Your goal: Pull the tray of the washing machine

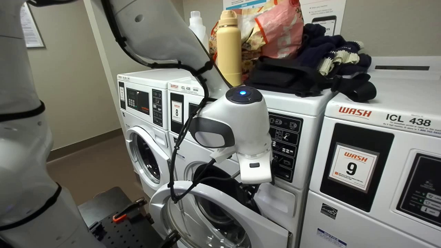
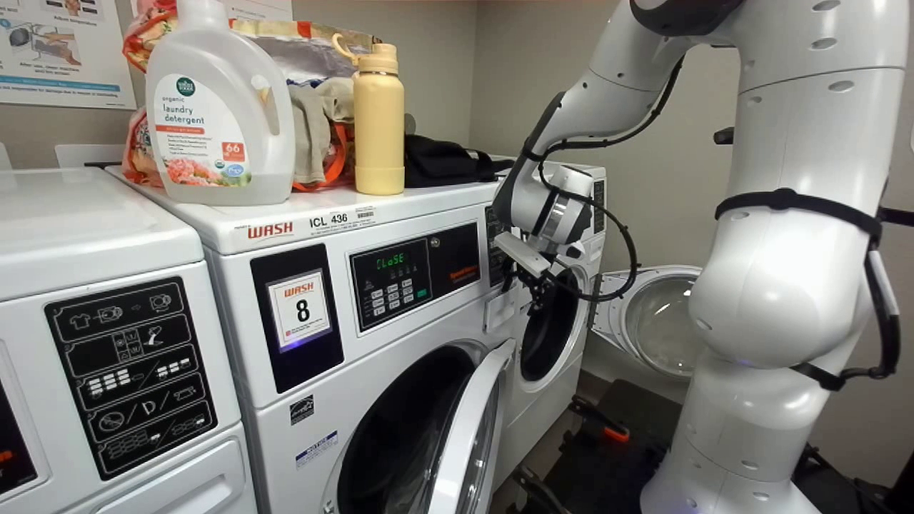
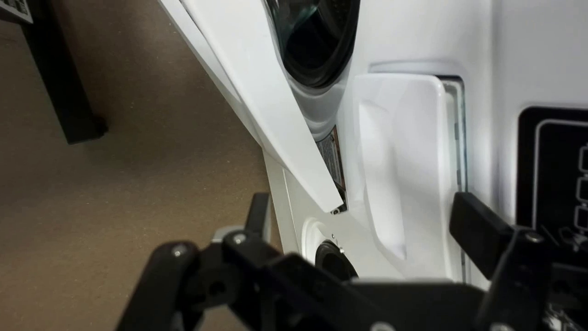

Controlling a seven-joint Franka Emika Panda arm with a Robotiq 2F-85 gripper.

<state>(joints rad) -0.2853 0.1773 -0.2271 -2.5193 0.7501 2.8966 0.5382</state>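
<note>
Black two-fingered gripper [image 3: 365, 214], spread wide with nothing clamped, faces the white rectangular plastic tray [image 3: 418, 156] just ahead, slightly out, most pulling apparently remaining.

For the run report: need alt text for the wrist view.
Open black gripper, its fingers showing to either side of a white tray that stands slightly out of a washing machine; contact is unclear. An open door slants from the top toward the middle, brown floor at left, black button panel at right.
</note>
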